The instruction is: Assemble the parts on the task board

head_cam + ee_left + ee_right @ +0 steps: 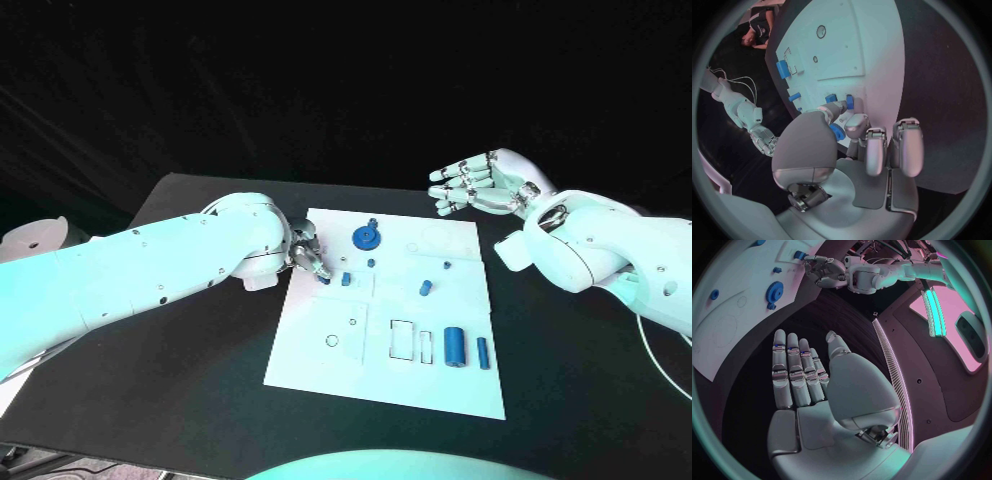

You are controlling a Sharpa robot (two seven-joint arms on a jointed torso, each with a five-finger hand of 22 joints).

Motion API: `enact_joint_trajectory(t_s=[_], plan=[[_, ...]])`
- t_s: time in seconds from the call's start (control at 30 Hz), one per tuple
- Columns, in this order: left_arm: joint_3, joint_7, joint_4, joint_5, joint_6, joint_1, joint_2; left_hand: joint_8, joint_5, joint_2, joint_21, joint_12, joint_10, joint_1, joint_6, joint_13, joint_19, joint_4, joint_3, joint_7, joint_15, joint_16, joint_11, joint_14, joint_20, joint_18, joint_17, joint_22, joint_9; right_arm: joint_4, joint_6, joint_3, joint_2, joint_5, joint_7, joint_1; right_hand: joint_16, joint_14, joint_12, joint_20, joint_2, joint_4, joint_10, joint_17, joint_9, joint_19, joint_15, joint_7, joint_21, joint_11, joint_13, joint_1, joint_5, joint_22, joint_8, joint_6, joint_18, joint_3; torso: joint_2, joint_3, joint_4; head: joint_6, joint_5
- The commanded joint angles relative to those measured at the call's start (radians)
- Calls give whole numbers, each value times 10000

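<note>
The task board (378, 375), a flat, matt white rectangular plate printed with thin black outlines of circles and rectangles, lies on the black table (173, 400) between the two white arms. The left robot hand (307, 255), silver with smooth rounded segments, is lowered over the board's left edge, fingers curled downward; in the left wrist view its thumb and one finger (856, 123) close around a small blue part (837, 133) with a rounded, ribbed rim, so this hand is pinching that piece, though how firmly cannot be told. Just beyond its fingertips stand two short blue pegs (348, 279), and a little farther away sits the blue gear (368, 237), a toothed disc with a small knob touching its rim. Farther from the left robot hand, toward the board's opposite side, lie a small slanted blue pin (426, 288), a large smooth blue cylinder (454, 347) and a slimmer blue cylinder (483, 353), the last two lying side by side next to two printed rectangles. The right robot hand (483, 184) is raised off the board's far-right corner, well apart from every part; the right wrist view shows its palm flat and its fingers (792, 370) straight, laid close side by side, with the thumb (837, 347) standing off to one side, holding nothing.
</note>
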Motion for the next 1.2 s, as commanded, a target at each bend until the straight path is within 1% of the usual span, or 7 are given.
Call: enact_joint_trajectory(t_s=[0.03, 0.07, 0.17, 0.33, 0.7, 0.93, 1.2], plan=[[-71, -595, -54, 242, 588, -85, 50, -69, 28, 27, 72, 38, 54, -232, 264, 36, 744, -639, 599, -181, -84, 31, -15, 1071, -81, -92, 2634, 1835, -39, 30, 97, 2, -12, -123, 145, -4, -4, -43, -67, -10, -38, -119, -44, -30, -6, 54, 7, -5, -57, -17, -10, 101, -20, 1, 2, -71, 75, 20, -4, 4, 10, -13, 2], [-71, -649, -70, 251, 569, -84, 61, -73, 29, 29, 75, 38, 53, -246, 268, 37, 745, -629, 590, -183, -86, 31, -17, 1071, -83, -93, 2634, 1838, -42, 32, 95, 2, -15, -125, 145, -4, -4, -42, -68, -10, -40, -128, -44, -34, -6, 56, 7, -6, -60, -18, -10, 106, -23, 2, 2, -71, 75, 25, -4, -2, 10, -11, 4], [-70, -822, -139, 274, 470, -83, 106, -144, 43, 153, 125, 70, 68, -649, 361, 92, 768, -303, 460, -208, -102, 31, -35, 1071, -100, -109, 2634, 1900, -94, 40, 96, 2, -21, -137, 142, -4, -3, -37, -72, -14, -55, -179, -43, -57, -6, 65, 4, -8, -75, -19, -10, 137, -33, 3, 4, -72, 76, 53, -5, -6, 11, -8, 7], [-69, -918, -221, 285, 418, -81, 164, -204, 43, 182, 159, 108, 86, -938, 451, 150, 783, -111, 365, -230, -120, 31, -53, 1071, -118, -119, 2634, 1943, -140, 43, 104, 3, -22, -144, 128, -4, -3, -34, -74, -16, -59, -201, -42, -67, -6, 70, 2, -8, -82, -20, -10, 149, -36, 3, 5, -73, 75, 66, -6, -5, 8, 10, 13], [-67, -975, -338, 290, 508, -76, 272, -236, 30, 147, 230, 220, 144, -1163, 559, 289, 816, 6, 241, -259, -140, 31, -77, 1071, -136, -141, 2634, 2026, -170, 58, 106, 3, -39, -162, 112, -2, -2, -29, -78, -20, -60, -250, -40, -91, -5, 82, -1, -10, -97, -22, -11, 179, -16, 5, 7, -72, 76, 105, -4, -5, 9, -33, -6], [-67, -985, -440, 290, 518, -75, 373, -278, 8, 109, 272, 272, 175, -1472, 666, 359, 835, 208, -79, -276, -155, 31, -90, 1071, -152, -153, 2634, 2077, -205, 75, 127, 3, -46, -236, 85, -1, -2, -14, -95, -40, -75, -427, -35, -147, -5, 114, -14, -15, -143, -32, -14, 309, -47, 7, 11, -70, 75, 241, 6, -6, 5, -49, -18], [-67, -1003, -550, 267, 552, -75, 458, -307, -2, 117, 315, 326, 205, -1633, 748, 437, 855, 348, -390, -291, -164, 31, -101, 1071, -163, -167, 2634, 2129, -230, 82, 175, 3, -55, -224, 42, 1, -2, -13, -95, -41, -75, -433, -35, -150, -5, 115, -14, -15, -145, -32, -14, 313, -49, 8, 11, -70, 76, 247, -2, -5, 9, -67, -44]])
